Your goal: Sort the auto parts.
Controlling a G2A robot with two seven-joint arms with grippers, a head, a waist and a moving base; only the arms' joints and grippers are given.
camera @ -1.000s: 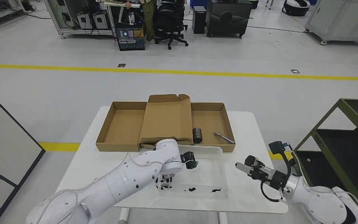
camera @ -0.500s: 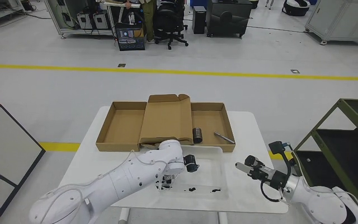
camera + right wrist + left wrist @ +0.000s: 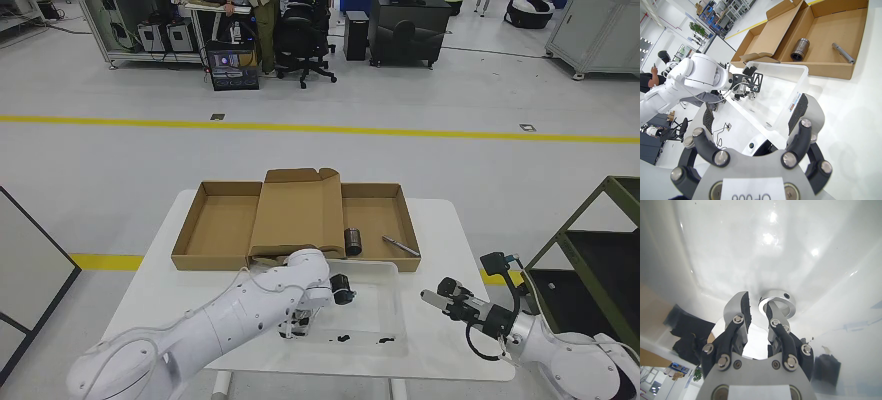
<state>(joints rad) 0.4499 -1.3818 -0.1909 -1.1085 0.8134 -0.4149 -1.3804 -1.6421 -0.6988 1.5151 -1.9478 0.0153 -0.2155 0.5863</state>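
Glossy white plastic bin (image 3: 772, 247) cradles a smooth metal ring (image 3: 780, 295).

White table (image 3: 440, 238), yellow floor line (image 3: 400, 130), black office chair (image 3: 305, 42), green cart (image 3: 600, 262)

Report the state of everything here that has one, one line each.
box, open.
bin, upright, top open.
ring, in the bin, not clamped.
cylinder, lying on its side in the box.
rod, lying flat in the box.
left gripper, jaws open, one through the ring's hole.
right gripper, jaws open, empty.
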